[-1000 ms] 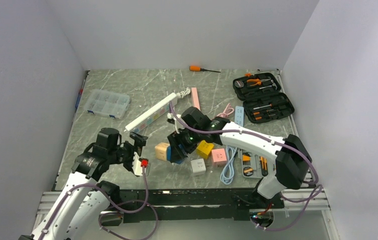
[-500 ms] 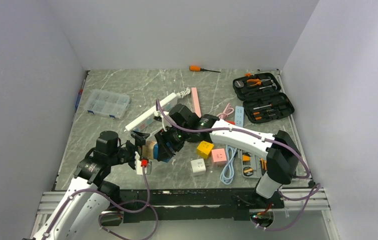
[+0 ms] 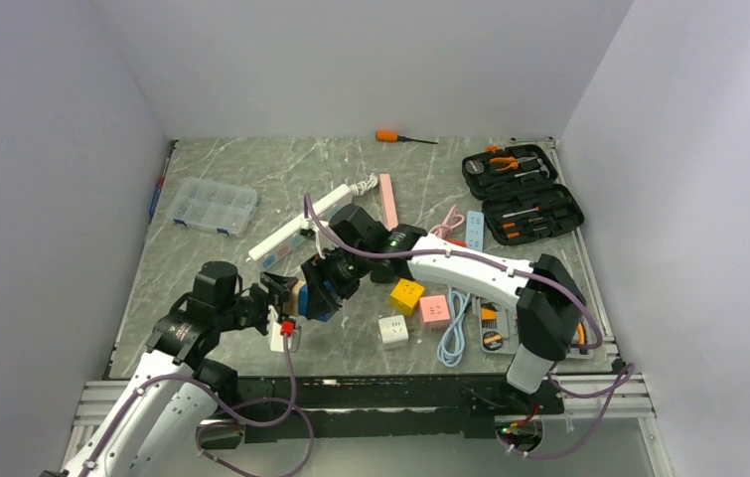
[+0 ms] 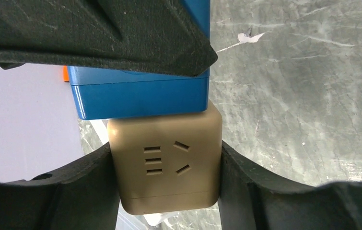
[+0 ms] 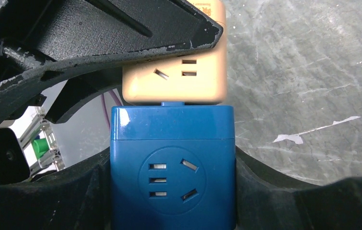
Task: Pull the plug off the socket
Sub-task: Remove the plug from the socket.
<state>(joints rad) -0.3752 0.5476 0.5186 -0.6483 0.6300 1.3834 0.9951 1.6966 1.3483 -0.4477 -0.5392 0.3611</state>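
A: Where is the plug?

B: The blue cube plug (image 5: 171,172) is seated against the tan cube socket (image 4: 164,163). In the right wrist view a short blue stub bridges the seam between them. In the overhead view the joined pair sits a little left of the frame's centre, over the marbled desk (image 3: 251,189). It does not touch the desk.

A: And the grippers?

B: The left gripper (image 3: 276,291) is clamped on the tan cube socket. Its wrist view shows a black finger pressed against each side face, with the outlet holes facing the camera. The right gripper (image 3: 326,283) is clamped on the blue cube plug in the same way, its fingers flush on both sides at the bottom of its own view.

A: How do the two arms meet?

B: Head on. In the overhead frame the left gripper reaches in from the lower left and the right gripper from the right. Their tips nearly overlap. In each wrist view the other gripper's dark finger fills the upper left, lying over the farther cube.

A: What else is on the desk?

B: Right of centre lie a yellow cube (image 3: 407,294), a pink cube (image 3: 435,309) and a white cube (image 3: 392,331), with a pale blue cable (image 3: 453,338) just beside them. A white power strip (image 3: 296,227) runs diagonally above the grippers. A clear organiser box (image 3: 216,206) sits at upper left. An open tool case (image 3: 523,194) sits at upper right, and an orange screwdriver (image 3: 390,136) lies at the far edge.
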